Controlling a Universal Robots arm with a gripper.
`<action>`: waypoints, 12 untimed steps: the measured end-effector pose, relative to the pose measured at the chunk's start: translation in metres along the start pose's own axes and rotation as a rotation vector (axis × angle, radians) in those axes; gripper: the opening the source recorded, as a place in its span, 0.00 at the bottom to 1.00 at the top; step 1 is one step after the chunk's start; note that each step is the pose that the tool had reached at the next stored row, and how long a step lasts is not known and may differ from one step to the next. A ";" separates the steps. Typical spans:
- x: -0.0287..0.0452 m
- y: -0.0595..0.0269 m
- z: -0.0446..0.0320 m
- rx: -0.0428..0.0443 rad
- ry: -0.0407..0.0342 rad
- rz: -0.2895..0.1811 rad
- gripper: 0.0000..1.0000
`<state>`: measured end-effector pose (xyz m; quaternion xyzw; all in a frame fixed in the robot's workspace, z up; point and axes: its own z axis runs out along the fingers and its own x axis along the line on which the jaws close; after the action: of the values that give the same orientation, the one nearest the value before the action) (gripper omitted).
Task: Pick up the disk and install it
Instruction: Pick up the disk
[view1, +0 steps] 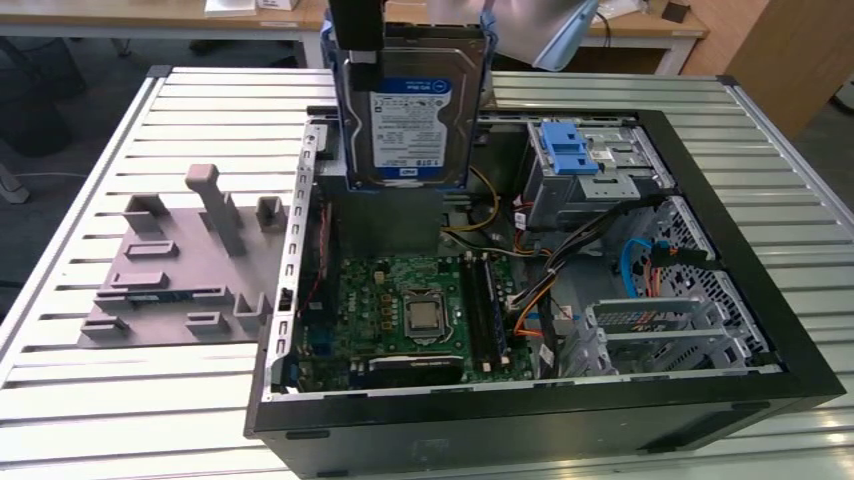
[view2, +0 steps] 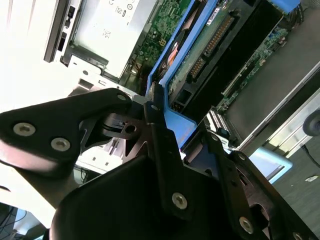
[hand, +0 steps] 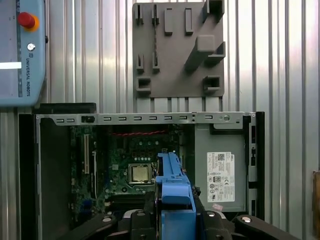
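With gripper (view2: 160, 120) clamped on blue bracket (hand: 174, 185) of the disk (view1: 407, 110) | hanging upright at top centre of exterior view, above open computer case (view1: 534, 412) | risk: slipping from edge-only grip, tilting, snagging cables (view1: 638, 262) or striking motherboard (view1: 387, 300).

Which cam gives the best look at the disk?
Exterior view: the disk hangs upright over the open case, labelled face toward the camera. The second wrist view shows its connector end and blue bracket close up; the first wrist view has the bracket edge-on.
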<state>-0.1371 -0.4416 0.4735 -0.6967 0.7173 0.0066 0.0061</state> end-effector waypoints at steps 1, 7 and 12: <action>0.0002 -0.0010 0.0000 0.0000 0.0001 0.001 0.37; 0.0021 -0.0073 0.0003 0.0000 0.0003 0.004 0.37; 0.0043 -0.0126 0.0005 0.0001 0.0003 0.005 0.37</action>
<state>-0.1246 -0.4463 0.4729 -0.6950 0.7189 0.0065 0.0060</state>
